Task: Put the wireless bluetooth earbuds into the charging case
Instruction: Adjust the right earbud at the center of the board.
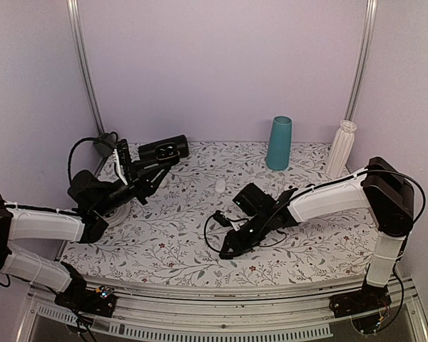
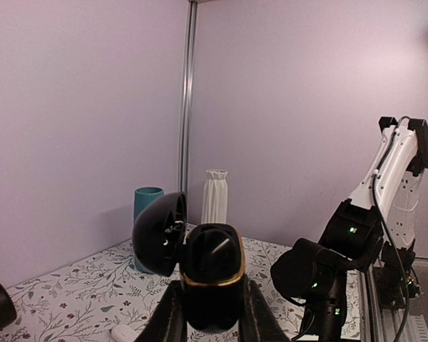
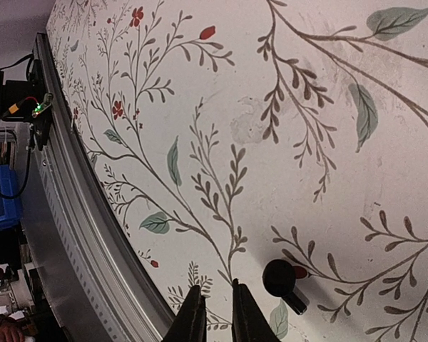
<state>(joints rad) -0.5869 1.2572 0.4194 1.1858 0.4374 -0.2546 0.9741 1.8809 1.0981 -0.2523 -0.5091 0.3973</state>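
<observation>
Your right gripper [image 3: 215, 293] hangs low over the bench [image 3: 328, 107] with its jaws drawn almost together. Only a thin slit shows between them, and it holds nothing. The earbud [image 3: 281, 280] lies on the bench just beside the fingertips, off to the right in the wrist view. It is outside the slit, not between the fingers, and I cannot tell whether it touches the nearer one. Its round head sits closer to the gripper, and its short stem points away, down and to the right, so its long axis runs slantwise to the line along which the jaws close. This arm is much the nearer to it. By my reading, you must open wider and shift sideways over the earbud before you close.

Your left gripper [image 2: 211, 303] is clamped on the charging case [image 2: 212, 274] and holds it up off the bench, at the far left, well apart from the right gripper. Its lid [image 2: 159, 234] is swung open to the left in that wrist view. I cannot tell whether an earbud already sits inside.
</observation>
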